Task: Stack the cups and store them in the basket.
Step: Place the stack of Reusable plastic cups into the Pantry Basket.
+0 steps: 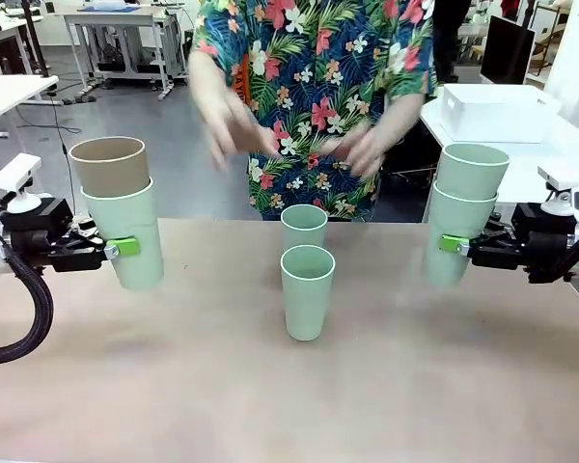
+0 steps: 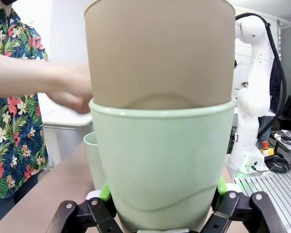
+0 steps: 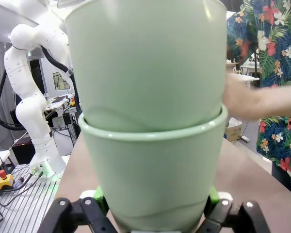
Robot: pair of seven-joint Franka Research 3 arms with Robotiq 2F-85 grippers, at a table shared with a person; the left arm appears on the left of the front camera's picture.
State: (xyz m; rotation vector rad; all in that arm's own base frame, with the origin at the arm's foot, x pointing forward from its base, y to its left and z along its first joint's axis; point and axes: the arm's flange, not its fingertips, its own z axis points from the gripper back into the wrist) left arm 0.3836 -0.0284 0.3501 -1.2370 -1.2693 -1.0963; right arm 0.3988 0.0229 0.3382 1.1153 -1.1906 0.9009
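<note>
We see the left gripper (image 1: 125,248) clamped on the left mint cup (image 1: 135,217), its green pads (image 2: 105,191) pressed against both sides of the lower wall. A brown cup (image 1: 110,166) is nested inside that cup. The right gripper (image 1: 453,244) grips the right lower mint cup (image 1: 458,217) the same way, with the right upper mint cup (image 1: 473,171) nested in it. Both stacks hang clear of the table (image 1: 174,386), long axes near upright and mouths up.

At the table's middle the near mint cup (image 1: 307,291) and the far mint cup (image 1: 304,229) stand upright, one behind the other.

Beyond them the person's hands (image 1: 364,149) are blurred, open and empty. A white basket (image 1: 492,114) sits on a side table at far right.
</note>
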